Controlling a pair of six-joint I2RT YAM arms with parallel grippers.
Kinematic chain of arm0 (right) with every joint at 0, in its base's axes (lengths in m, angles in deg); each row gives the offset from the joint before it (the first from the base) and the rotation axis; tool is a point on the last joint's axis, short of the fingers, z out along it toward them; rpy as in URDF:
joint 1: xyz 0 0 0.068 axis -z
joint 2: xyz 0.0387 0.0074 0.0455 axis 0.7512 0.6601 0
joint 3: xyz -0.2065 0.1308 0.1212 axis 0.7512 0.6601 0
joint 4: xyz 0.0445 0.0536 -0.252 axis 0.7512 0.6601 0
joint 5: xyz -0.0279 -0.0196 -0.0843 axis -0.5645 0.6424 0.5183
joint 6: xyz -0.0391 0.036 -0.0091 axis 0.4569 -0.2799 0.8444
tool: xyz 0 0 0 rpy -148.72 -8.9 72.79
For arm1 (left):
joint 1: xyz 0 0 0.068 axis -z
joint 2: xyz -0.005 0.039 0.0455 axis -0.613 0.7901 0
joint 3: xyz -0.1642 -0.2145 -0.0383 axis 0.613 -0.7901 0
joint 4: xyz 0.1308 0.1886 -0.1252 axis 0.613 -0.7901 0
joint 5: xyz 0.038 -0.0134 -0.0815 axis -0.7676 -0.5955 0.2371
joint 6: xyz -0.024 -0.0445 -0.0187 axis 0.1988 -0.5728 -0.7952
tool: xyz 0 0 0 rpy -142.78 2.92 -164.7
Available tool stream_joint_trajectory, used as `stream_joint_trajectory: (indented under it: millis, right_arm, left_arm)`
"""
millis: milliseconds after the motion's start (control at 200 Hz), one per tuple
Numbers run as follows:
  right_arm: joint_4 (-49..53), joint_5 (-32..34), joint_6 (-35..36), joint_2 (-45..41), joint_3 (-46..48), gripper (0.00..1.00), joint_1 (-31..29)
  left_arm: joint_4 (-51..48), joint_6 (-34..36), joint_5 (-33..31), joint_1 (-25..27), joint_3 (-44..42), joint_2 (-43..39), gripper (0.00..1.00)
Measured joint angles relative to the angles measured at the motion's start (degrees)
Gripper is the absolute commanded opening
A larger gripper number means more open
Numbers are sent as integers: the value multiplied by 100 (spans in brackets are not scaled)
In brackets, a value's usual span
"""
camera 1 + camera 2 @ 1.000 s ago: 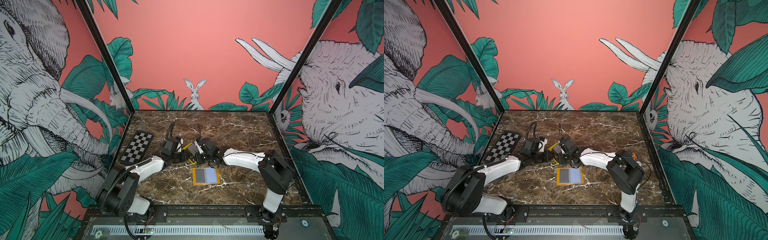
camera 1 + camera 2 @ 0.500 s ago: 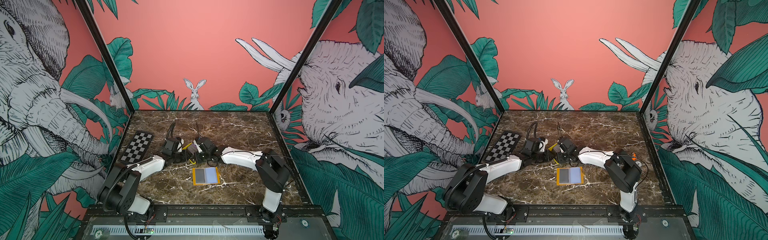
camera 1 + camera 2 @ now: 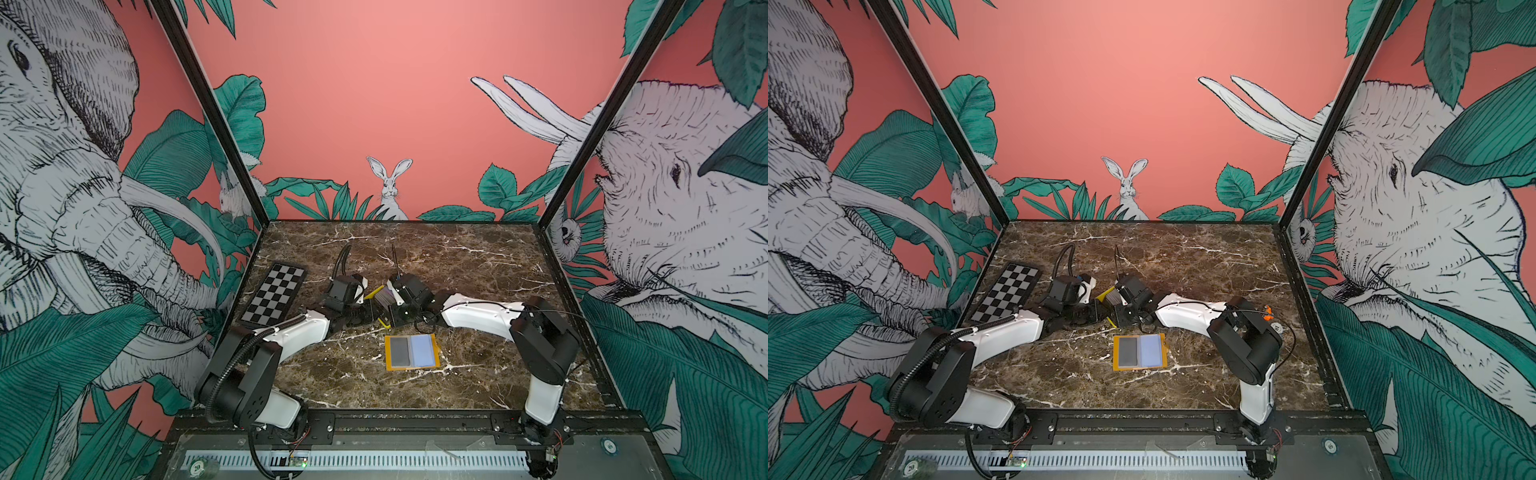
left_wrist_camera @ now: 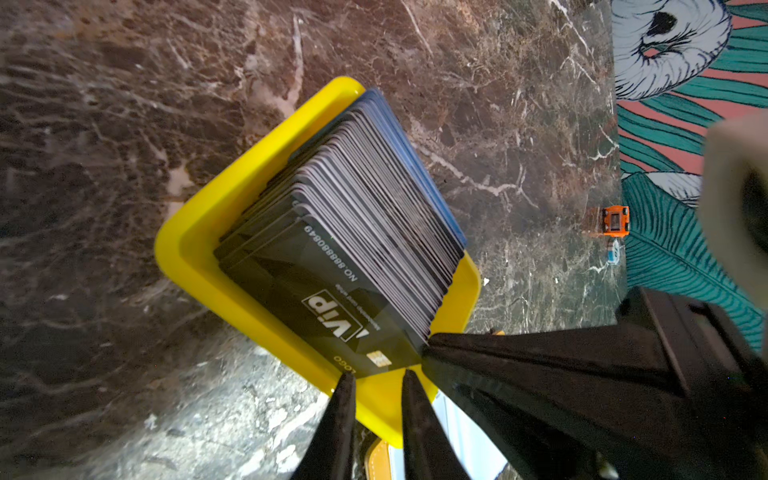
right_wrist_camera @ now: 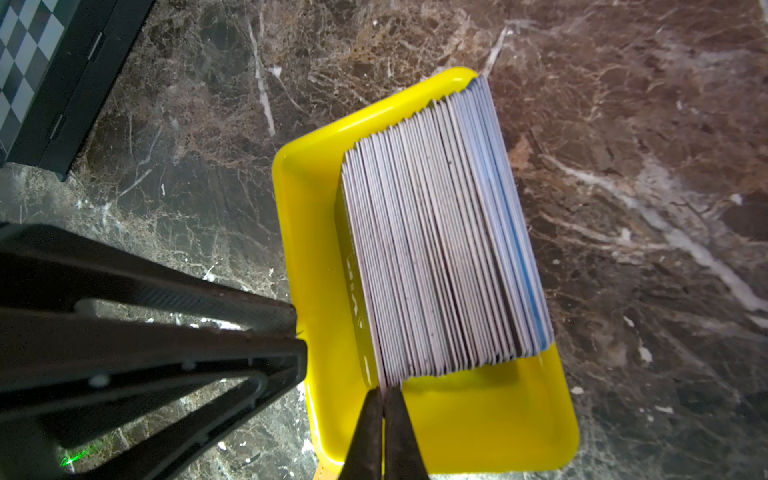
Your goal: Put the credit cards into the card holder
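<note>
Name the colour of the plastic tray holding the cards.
Bright yellow; the plastic tray shows best in the right wrist view.

A bright yellow plastic open tray (image 5: 478, 415) sits on the brown white-veined marble worktop (image 5: 623, 124) between the left claw (image 4: 378, 374) and the right claw (image 5: 383, 392), and a flat black-and-white checkerboard plate (image 3: 276, 293) lies beyond the left claw.
</note>
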Motion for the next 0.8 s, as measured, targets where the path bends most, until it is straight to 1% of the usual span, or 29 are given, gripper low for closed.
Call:
stream_joint_trajectory:
  millis: [245,405,630,800]
  right_arm:
    - [144,7,116,0,-96,3,-44]
    - [407,208,308,0,-317,3,-203]
    - [632,407,496,0,-549,3,-385]
    - [734,490,601,48,-590,3,-417]
  left_arm:
    - [2,-98,11,-33,0,-2,22]
    - [2,-160,31,-111,17,-17,23]
    - [138,-374,221,-304,52,-35,25]
    - [216,-463,343,-343,52,-35,26]
